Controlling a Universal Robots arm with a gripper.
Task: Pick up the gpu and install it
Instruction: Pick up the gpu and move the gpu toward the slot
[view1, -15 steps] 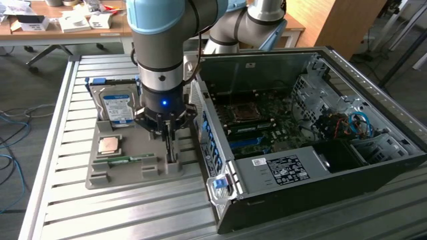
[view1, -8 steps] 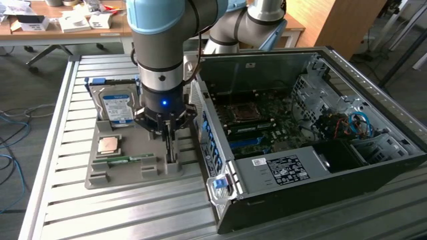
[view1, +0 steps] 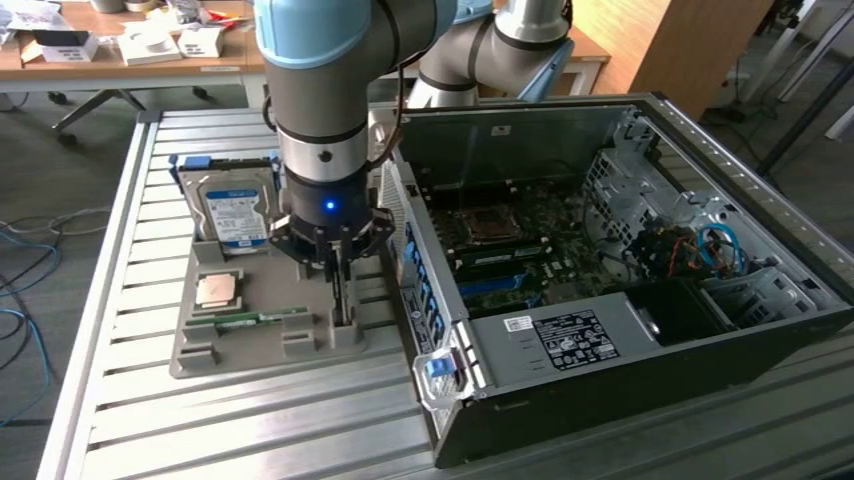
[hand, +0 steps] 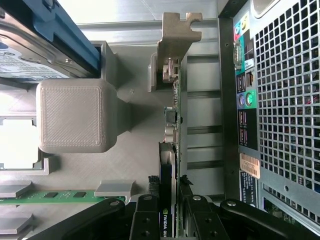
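Nearest me is the slatted counter (view1: 200, 430), bare metal ribs running across it. On it, toward the exterior view's right, an open computer case (view1: 747, 330) lies on its side. Its near corner carries a blue latch (view1: 438, 368) and a grey power supply (view1: 567, 340) with a printed label. Deeper inside, the motherboard (view1: 521, 250) lies exposed, with red and blue wires (view1: 707, 250) bunched farther toward the exterior view's right.

Just beside the case, toward the exterior view's left, sits a grey holder tray (view1: 200, 355). A slim green memory stick (view1: 247, 320) stands on edge in its near part. A square processor (view1: 218, 290) sits a little farther back, and a silver hard drive (view1: 238, 210) with a blue-white label stands propped at the far end. The gpu (view1: 343, 305) stands on edge in a slot along the side of the tray nearest the case, with its metal bracket (hand: 175, 35) at the end toward the hard drive. The arm (view1: 320, 120) drops straight down over it. The pincer (view1: 336, 268) is closed on the card, its black fingers (hand: 145, 215) pressing it from both sides while the card sits in the tray.

Beyond the counter is grey floor (view1: 80, 170), with loose cables (view1: 20, 260) trailing at the exterior view's left. Farther back is a wooden counter (view1: 134, 65) strewn with white boxes (view1: 147, 45), and a wooden cabinet (view1: 681, 40) stands at the far right of the exterior view.
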